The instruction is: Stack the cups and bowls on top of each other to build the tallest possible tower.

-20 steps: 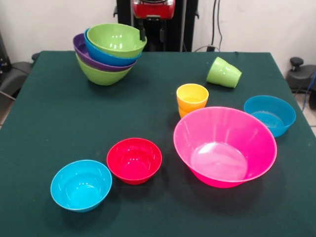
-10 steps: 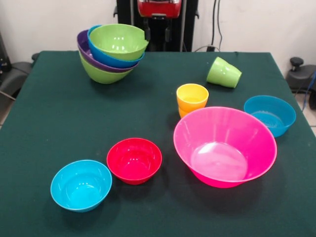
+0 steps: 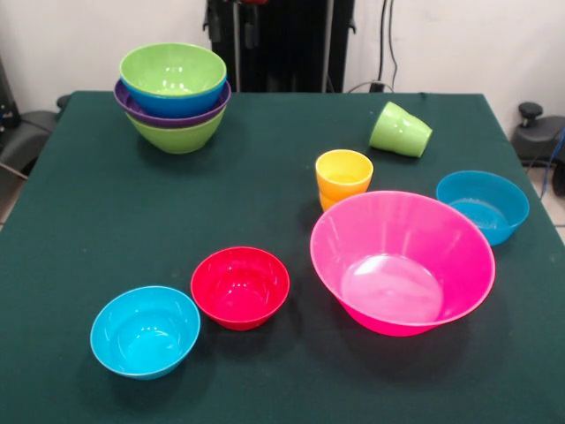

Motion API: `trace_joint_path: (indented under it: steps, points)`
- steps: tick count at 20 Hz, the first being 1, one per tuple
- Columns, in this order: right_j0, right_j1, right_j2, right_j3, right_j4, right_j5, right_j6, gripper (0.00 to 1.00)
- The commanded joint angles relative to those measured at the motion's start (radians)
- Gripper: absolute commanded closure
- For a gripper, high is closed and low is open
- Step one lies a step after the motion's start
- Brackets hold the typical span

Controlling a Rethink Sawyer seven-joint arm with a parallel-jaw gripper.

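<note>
- A nested tower [image 3: 173, 95] of glossy round plastic bowls stands upright at the far left of the dark green table [image 3: 106, 221]: a lime green bowl at the base, a purple rim above it, then a blue bowl, with a second lime green bowl seated on top, its mouth facing up.
- A small cyan plastic bowl [image 3: 145, 331] sits at the near left, open side up.
- A small red plastic bowl [image 3: 240, 287] stands just right of the cyan one and slightly farther back, their rims very close.
- A yellow-orange tapered plastic cup [image 3: 343, 177] stands upright right of centre, just behind the far rim of the pink bowl.
- A huge pink plastic bowl [image 3: 402, 262] rests upright at the near right.
- A light green tapered plastic cup [image 3: 401, 130] lies on its side at the far right, apart from the other pieces.
- A blue plastic bowl [image 3: 482, 206] sits upright by the right edge, just beside the pink bowl.
- The gripper shows at the top edge of this view, in front of the dark pedestal [image 3: 282, 44] behind the table; its fingers are wide open and holding nothing.
</note>
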State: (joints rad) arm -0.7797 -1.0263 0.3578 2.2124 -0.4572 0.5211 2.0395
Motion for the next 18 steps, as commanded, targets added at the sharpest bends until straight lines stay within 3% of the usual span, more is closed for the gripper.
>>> trace_joint_path:
  steps: [1, 5, 10, 14, 18]
  points:
    - [-0.054, -0.12, 0.164, -0.028, 0.064, 0.229, -0.334, 0.0]
    - [-0.077, -0.16, 0.207, -0.017, 0.087, 0.269, -0.319, 0.0]
    - [-0.073, -0.163, 0.259, 0.018, 0.114, 0.23, -0.262, 0.0]
    - [-0.024, -0.182, 0.272, 0.063, 0.137, 0.162, -0.163, 0.0]
    - [0.026, -0.208, 0.264, 0.059, 0.152, 0.165, -0.098, 0.0]
